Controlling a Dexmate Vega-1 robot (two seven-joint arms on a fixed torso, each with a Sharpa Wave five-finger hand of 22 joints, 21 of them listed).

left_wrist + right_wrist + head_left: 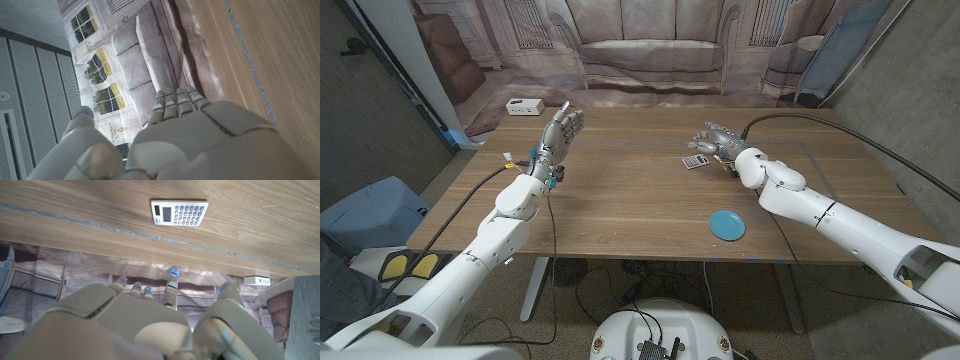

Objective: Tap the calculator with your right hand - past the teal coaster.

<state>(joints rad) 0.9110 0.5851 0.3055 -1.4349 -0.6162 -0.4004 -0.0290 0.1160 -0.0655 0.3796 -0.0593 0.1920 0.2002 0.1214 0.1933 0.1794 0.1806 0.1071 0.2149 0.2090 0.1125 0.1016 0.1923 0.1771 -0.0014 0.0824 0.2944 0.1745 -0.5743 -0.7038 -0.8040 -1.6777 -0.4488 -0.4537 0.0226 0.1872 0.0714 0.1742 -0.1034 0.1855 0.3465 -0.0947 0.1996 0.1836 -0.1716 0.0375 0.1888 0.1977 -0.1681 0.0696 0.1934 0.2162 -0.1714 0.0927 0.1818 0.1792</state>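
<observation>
A small white calculator (694,161) lies on the wooden table (620,200), past the middle on the right side; in the right wrist view the calculator (179,213) shows its screen and grey keys. My right hand (718,140) hovers just right of it and a little farther back, fingers apart and holding nothing. From the wrist, the right hand (150,325) has its fingertips (173,271) apart from the calculator. The round teal coaster (726,225) lies nearer the front edge. My left hand (560,130) is raised over the table's left side, fingers spread and empty; the left hand (190,135) points toward the backdrop.
A white power strip (525,107) lies at the back left corner, also visible as a power strip (257,280) from the right wrist. A black cable (840,135) runs along the right arm. A printed sofa backdrop (650,50) stands behind the table.
</observation>
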